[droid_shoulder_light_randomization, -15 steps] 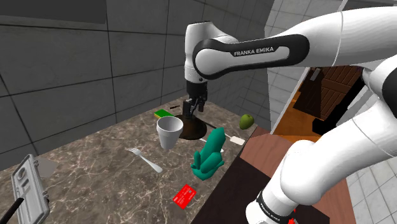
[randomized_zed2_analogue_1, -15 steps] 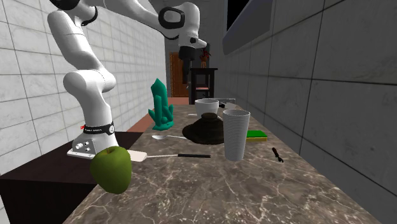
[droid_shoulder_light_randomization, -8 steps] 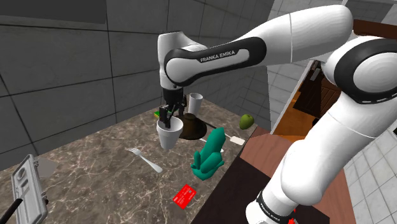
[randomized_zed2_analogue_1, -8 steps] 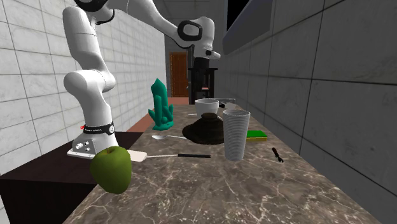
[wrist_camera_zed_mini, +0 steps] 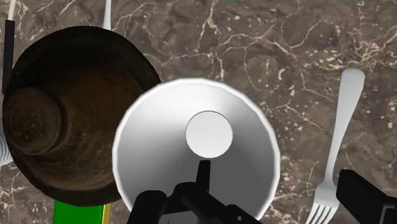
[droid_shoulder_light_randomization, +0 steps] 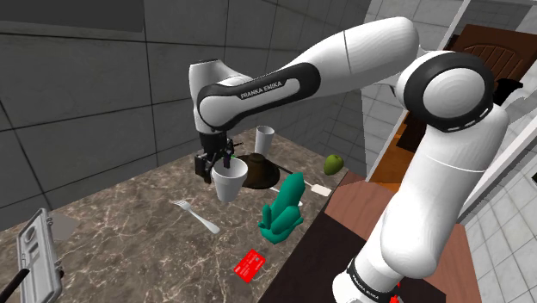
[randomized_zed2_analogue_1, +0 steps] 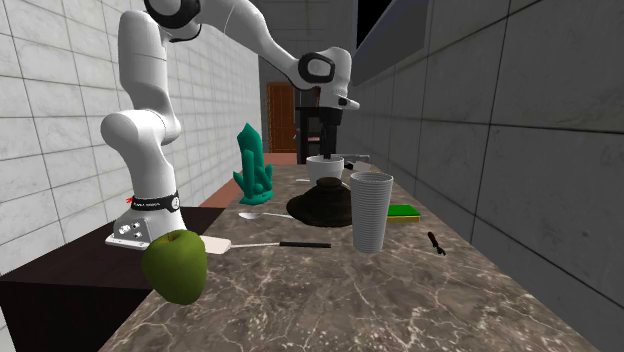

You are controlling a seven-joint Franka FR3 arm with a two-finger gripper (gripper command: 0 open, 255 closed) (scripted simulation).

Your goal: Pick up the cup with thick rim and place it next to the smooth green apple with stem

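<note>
White cup (wrist_camera_zed_mini: 197,159) not yet lifted: your gripper (wrist_camera_zed_mini: 257,200) hangs open over its rim, the green apple (droid_shoulder_light_randomization: 334,163) well apart.

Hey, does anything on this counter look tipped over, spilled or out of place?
Nothing is spilled or tipped: the white cup and the ribbed cup stand upright. The one thing to watch is the green apple, which sits right at the edge of the counter in the second exterior view.
</note>
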